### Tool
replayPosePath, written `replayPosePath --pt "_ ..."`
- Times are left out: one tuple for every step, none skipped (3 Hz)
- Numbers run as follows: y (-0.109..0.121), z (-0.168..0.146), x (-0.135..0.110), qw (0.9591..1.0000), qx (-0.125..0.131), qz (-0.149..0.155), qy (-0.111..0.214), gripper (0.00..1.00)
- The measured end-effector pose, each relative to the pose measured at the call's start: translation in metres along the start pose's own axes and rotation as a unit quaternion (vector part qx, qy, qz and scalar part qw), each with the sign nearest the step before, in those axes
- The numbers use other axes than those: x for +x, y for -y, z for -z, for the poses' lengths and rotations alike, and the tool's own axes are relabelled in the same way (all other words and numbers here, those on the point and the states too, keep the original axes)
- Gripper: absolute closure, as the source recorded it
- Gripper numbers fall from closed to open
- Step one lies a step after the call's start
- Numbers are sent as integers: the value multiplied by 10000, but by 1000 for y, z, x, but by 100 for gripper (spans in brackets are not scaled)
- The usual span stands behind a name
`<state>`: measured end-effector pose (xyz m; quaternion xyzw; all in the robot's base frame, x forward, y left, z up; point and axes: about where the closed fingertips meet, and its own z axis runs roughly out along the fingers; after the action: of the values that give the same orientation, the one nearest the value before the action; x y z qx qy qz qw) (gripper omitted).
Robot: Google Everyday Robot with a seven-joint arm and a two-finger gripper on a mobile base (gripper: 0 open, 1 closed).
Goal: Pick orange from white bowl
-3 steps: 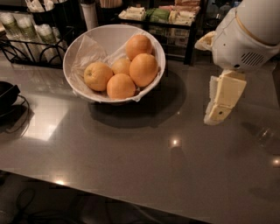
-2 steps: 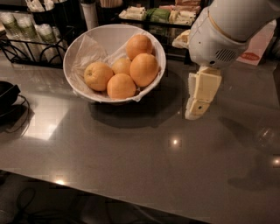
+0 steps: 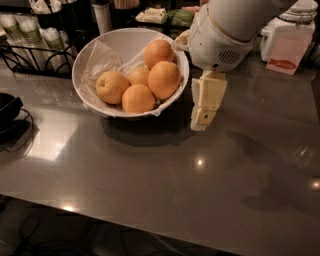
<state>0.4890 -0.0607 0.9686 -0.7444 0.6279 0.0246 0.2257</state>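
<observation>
The white bowl [image 3: 79, 67], lined with crinkled plastic, stands at the back left of the grey counter. It holds several oranges. The paler, more yellow orange [image 3: 111, 86] lies at the bowl's left side. Deeper-orange ones lie at the front [image 3: 138, 98], the right [image 3: 164, 79] and the back [image 3: 158, 52], with one more [image 3: 138, 75] in the middle. My gripper [image 3: 203, 119] hangs from the white arm just right of the bowl, outside its rim, pointing down and well above the counter. It holds nothing that I can see.
A black wire rack [image 3: 30, 47] with cups stands behind the bowl at the left. A black object [image 3: 7, 107] lies at the left edge. A white appliance with a pink label [image 3: 286, 52] stands at the back right. Packets [image 3: 160, 15] lie at the back.
The arm and gripper have moved left across the counter, from well right of the bowl to right beside its rim. The bowl and oranges have not moved.
</observation>
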Motion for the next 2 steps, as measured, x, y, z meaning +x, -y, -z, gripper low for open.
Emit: replayPosePath --pt "12 -14 -15 9997 31 135 189 0" --pt "47 -49 -62 9972 -43 395 639 0"
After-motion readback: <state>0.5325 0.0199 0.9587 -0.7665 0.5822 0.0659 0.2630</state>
